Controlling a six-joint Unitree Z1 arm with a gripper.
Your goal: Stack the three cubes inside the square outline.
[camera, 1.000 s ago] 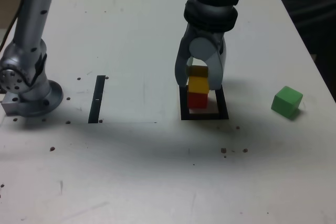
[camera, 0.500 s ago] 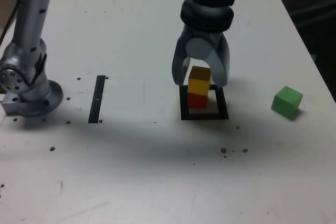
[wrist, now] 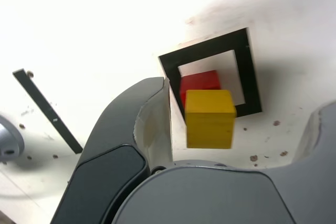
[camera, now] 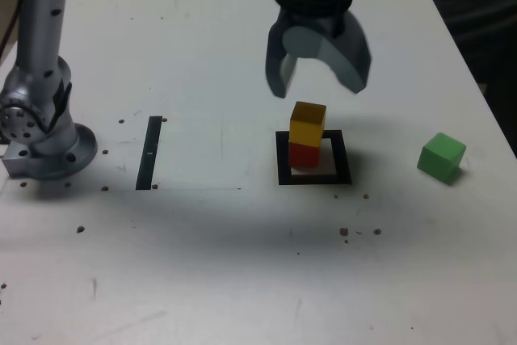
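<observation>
My hand (camera: 318,91) is spread wide, its two fingers well apart, and I have hold of nothing. In the exterior view the yellow cube (camera: 307,127) shows just below my fingertips, with a strip of table (camera: 202,264) visible between it and them. In the wrist view it appears in the gap between my fingers, touching neither.

The yellow cube rests on the red cube (camera: 304,155), turned a little against it, so the two make a small stack — upright, one on the other. Both are at the square outline (camera: 342,163), the red one within its border, over towards the exterior view's left side, with bare white beside it.

The green cube (camera: 442,157) lies on the table by itself, well apart from my hand, lower and off to the exterior view's right. It is outside the outline. Away from my hand on the other side, to the exterior view's left, lies the narrow black strip (camera: 149,153) — flat on the table, between the outline and a rounded grey metal base (camera: 52,151).
</observation>
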